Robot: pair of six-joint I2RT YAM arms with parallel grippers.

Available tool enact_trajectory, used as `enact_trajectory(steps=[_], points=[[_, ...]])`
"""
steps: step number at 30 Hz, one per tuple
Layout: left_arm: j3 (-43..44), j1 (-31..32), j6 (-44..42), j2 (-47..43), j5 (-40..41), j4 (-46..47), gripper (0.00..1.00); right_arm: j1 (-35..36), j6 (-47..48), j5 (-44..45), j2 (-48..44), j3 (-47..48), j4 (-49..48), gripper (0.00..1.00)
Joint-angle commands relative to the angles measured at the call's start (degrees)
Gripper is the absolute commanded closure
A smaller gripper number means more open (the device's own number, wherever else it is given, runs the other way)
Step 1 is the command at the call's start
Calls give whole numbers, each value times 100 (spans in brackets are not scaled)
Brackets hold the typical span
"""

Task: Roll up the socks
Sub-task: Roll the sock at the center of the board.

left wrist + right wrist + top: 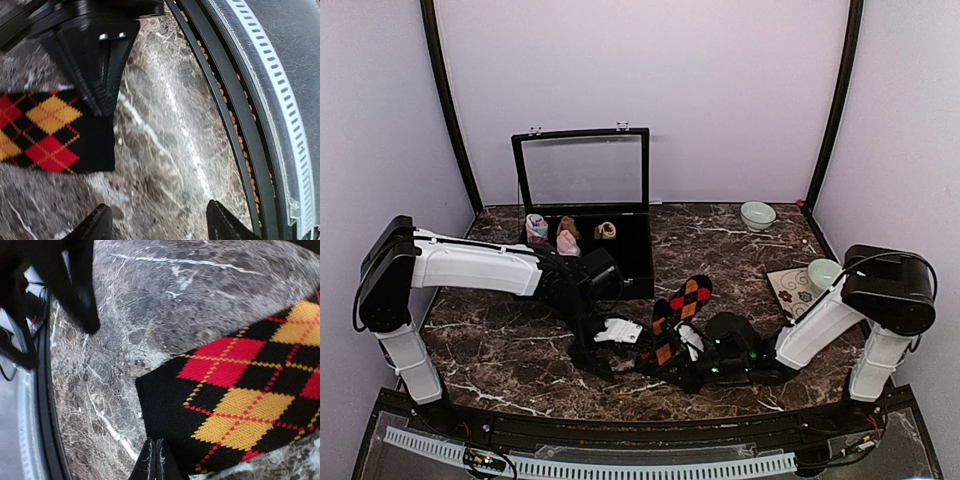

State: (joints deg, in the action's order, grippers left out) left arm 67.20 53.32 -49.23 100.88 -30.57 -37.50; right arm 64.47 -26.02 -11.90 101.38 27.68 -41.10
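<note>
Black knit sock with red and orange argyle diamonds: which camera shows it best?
Right wrist: the argyle sock is large and sharp. Left wrist catches one end; top external shows it small, partly covered.

I saw the sock (pixel 682 305) lying on the table (pixel 740 260), my left gripper (pixel 160 222) just beside its near end. The case (pixel 632 255) stood behind it, a bowl (pixel 757 214) back right.

Dark marble table (pixel 740 260). Black box (pixel 632 262) at back centre, its glass lid (pixel 582 170) standing open. Small sock rolls (pixel 567 243) inside it toward the left, pink, white, tan. Pale bowl (pixel 757 214) back right. Second pale bowl (pixel 823 272) on floral mat (pixel 786 292), right edge
</note>
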Motion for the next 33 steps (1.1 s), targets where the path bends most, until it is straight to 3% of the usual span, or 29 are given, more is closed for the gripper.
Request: enact_trajectory(steps=[1, 15, 33], points=[[153, 276, -297, 157, 391, 325, 36, -319, -989, -754, 284, -310, -447, 100], [-71, 635, -413, 377, 1127, 1429, 49, -687, -2333, -1288, 557, -393, -922, 100], [-295, 645, -413, 875, 1733, 2072, 63, -883, -3043, -1762, 582, -299, -1346, 100]])
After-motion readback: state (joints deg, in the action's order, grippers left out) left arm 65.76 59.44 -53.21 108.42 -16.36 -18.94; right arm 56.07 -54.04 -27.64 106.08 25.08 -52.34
